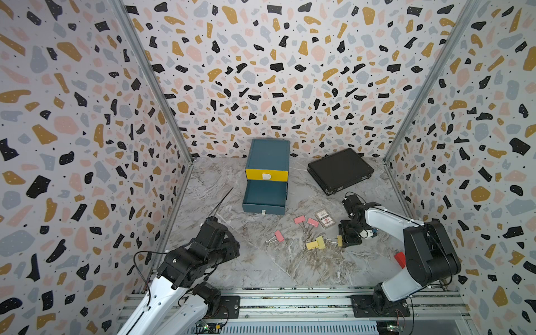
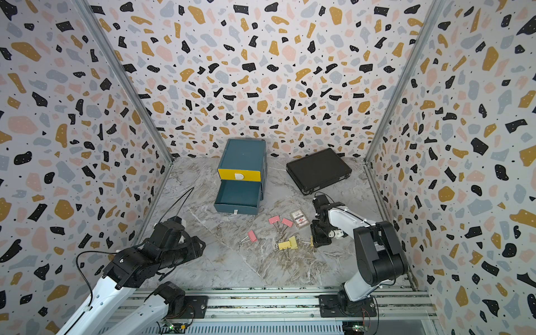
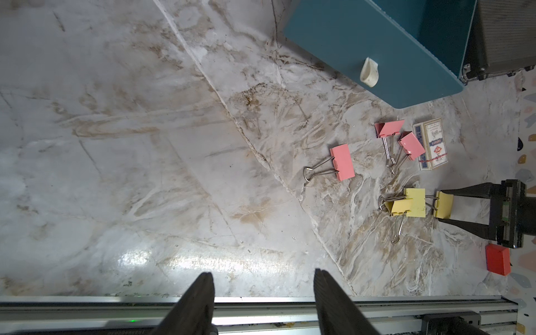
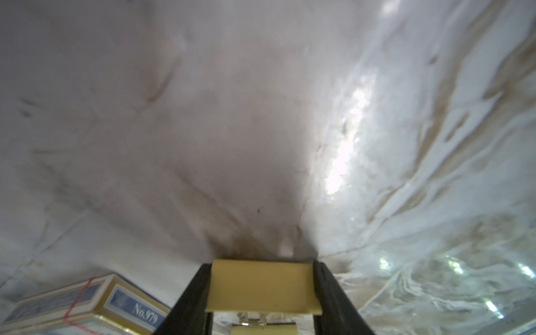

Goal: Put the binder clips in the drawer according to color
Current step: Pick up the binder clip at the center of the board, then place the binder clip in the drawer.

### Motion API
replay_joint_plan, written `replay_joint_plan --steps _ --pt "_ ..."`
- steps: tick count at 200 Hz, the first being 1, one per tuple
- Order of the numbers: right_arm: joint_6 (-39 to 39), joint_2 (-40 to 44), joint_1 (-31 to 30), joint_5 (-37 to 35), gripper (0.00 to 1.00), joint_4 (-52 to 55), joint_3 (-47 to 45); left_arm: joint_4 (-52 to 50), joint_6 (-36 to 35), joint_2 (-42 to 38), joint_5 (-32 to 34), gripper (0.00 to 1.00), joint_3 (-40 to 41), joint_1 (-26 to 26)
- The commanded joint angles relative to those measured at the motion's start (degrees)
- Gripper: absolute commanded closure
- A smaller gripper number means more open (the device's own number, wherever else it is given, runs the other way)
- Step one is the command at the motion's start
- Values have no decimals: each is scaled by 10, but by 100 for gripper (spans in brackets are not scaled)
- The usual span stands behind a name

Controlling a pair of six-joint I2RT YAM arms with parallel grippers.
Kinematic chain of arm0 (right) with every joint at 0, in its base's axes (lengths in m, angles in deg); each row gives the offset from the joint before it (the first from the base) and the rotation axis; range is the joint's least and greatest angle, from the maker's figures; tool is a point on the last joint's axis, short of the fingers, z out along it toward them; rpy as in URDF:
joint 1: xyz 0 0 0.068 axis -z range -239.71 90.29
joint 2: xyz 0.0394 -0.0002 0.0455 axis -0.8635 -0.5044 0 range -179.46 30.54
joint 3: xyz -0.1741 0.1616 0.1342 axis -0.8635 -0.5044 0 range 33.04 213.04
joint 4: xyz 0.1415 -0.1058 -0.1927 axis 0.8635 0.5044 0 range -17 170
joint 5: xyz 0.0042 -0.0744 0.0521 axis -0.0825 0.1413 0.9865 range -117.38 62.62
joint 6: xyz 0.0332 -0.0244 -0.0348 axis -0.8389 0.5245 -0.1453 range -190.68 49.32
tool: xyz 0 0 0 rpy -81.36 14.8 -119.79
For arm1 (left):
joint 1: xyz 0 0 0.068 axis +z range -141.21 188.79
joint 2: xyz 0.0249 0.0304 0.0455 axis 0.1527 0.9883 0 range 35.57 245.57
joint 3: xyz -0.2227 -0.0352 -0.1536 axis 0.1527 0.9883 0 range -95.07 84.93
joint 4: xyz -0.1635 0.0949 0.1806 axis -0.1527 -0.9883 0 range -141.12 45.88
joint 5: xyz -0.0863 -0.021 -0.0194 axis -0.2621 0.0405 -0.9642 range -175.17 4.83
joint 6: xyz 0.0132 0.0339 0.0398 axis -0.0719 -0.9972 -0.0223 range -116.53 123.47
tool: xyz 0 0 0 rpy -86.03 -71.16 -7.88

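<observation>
My right hand [image 4: 262, 265] is closed on a pale yellow binder clip [image 4: 261, 287]. Both black fingers [image 4: 191, 295] press flat against the two ends of its folded metal body. The clip sits low at the table, but I cannot tell whether it has left the surface. My left hand [image 3: 262, 272] stands moderately wide, holding and touching nothing.

The grey-and-tan marble-patterned table [image 1: 261, 266] carries the other clips right of its middle. Two more pale yellow binder clips [image 3: 409, 203] lie overlapped just beside the one I grip. A lone pink binder clip [image 3: 342, 161] lies nearer the middle. A pair of pink binder clips [image 3: 388, 128] lies farther back, just beside a small printed card box [image 1: 324, 218].

The small teal chest of drawers [image 1: 268, 153] stands at the middle of the far edge. Its yellow top drawer front [image 1: 278, 175] is shut, and a teal drawer [image 1: 265, 194] below it is pulled out toward the clips. I cannot tell whether that is the middle or the lowest one.

A flat black case [image 1: 340, 169] lies toward the far right corner. A red rectangular block [image 1: 400, 259] sits near the right edge beside my right arm. Terrazzo-patterned walls close the table in on three sides, and a metal rail [image 1: 290, 301] runs along the near edge.

My right arm reaches forward from that rail and bends down, with the fingers pointing almost straight down at the table. My left arm is folded near the near left corner, its hand raised over the near edge.
</observation>
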Motion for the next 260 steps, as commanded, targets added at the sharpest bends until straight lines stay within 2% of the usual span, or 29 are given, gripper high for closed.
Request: replay_joint_plan --steps 1,24,46,59,80,98,113,151,165,178,197,260 --pt "59 52 0 -73 73 67 49 4 -4 -7 3 41 -14 -3" --pt "146 92 -18 -137 77 62 95 10 -4 -9 0 41 -6 -3" --pt "278 113 -54 -189 80 -20 138 14 -4 -11 -3 41 -1 -4" --pt "387 109 -83 -178 84 -111 158 17 -5 -15 -5 41 1 -3" --pt "573 75 -142 -144 86 -195 220 16 -3 -20 -5 41 3 -3" --pt "730 29 -200 -145 88 -190 290 13 -2 -23 -5 41 0 -3" --pt "820 -10 -237 -153 90 -173 336 10 -2 -24 -5 41 -1 -3" --pt "994 -84 -298 -178 87 -155 412 8 0 -24 -5 41 -3 -3" --pt "1060 -103 -321 -208 85 -170 417 9 0 -24 -5 41 -3 -3" --pt "1103 -128 -335 -238 86 -176 429 9 1 -24 -6 41 -2 -4" --pt "1126 -162 -339 -260 87 -167 463 9 4 -25 -6 41 0 -3" --pt "1177 -213 -364 -263 89 -172 522 10 12 -31 -9 42 1 -3"
